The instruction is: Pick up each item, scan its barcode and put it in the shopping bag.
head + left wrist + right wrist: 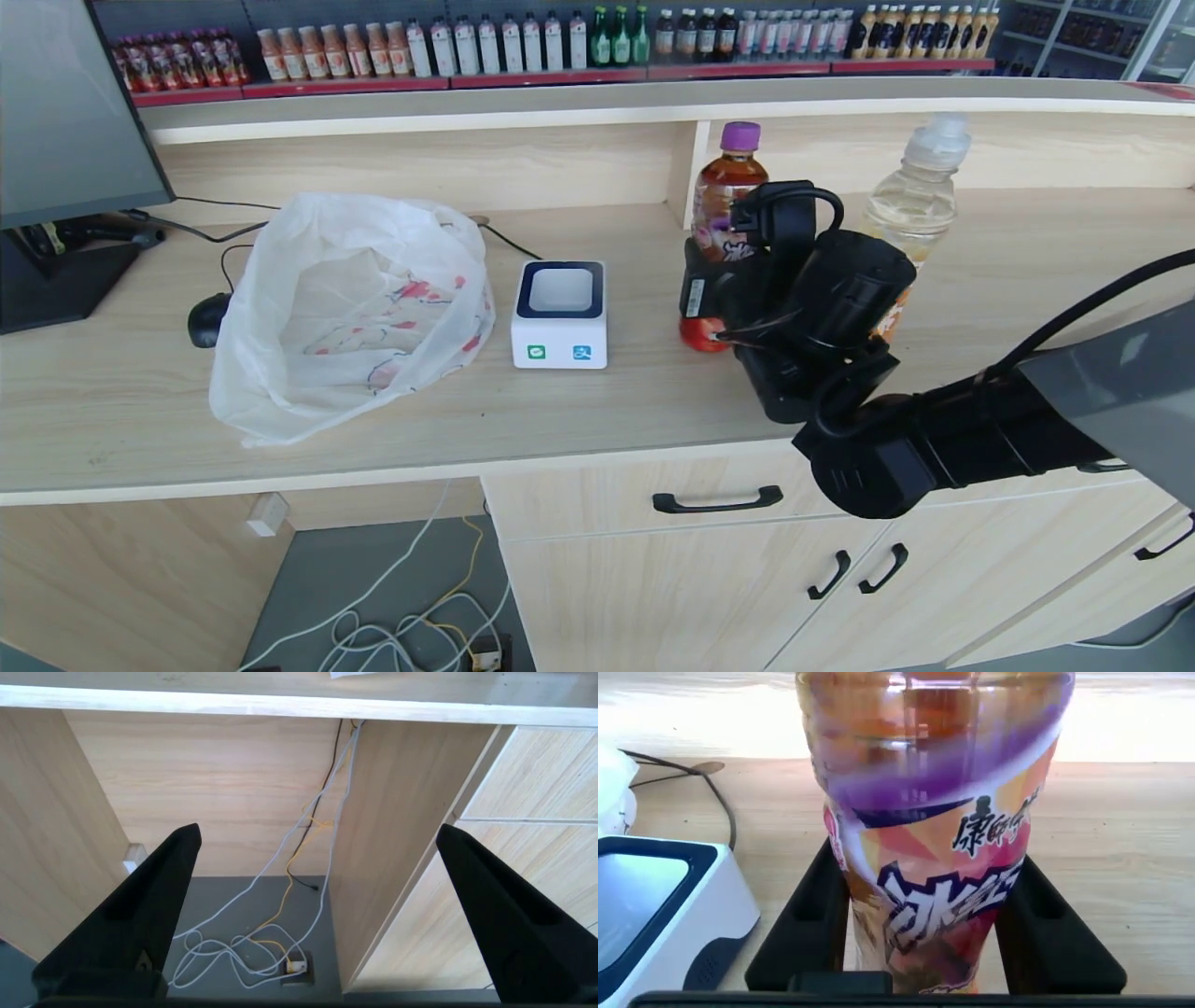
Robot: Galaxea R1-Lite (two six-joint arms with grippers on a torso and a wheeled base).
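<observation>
A tea bottle [730,182] with a purple cap stands on the wooden counter [112,392], right of the white barcode scanner [560,314]. My right gripper [709,301] is closed around its lower half; in the right wrist view the black fingers [808,917] press both sides of the labelled bottle [934,812]. A clear bottle [920,201] with a white cap stands just behind the right arm. The white plastic shopping bag [345,308] lies open on the counter's left part. My left gripper [318,835] hangs open in front of the counter, holding nothing.
A black mouse [207,319] and a monitor [65,112] sit at the counter's left end. Cables [271,933] lie on the floor in the gap under the counter, beside drawers with black handles [717,502]. Shelves of bottles [560,42] line the back.
</observation>
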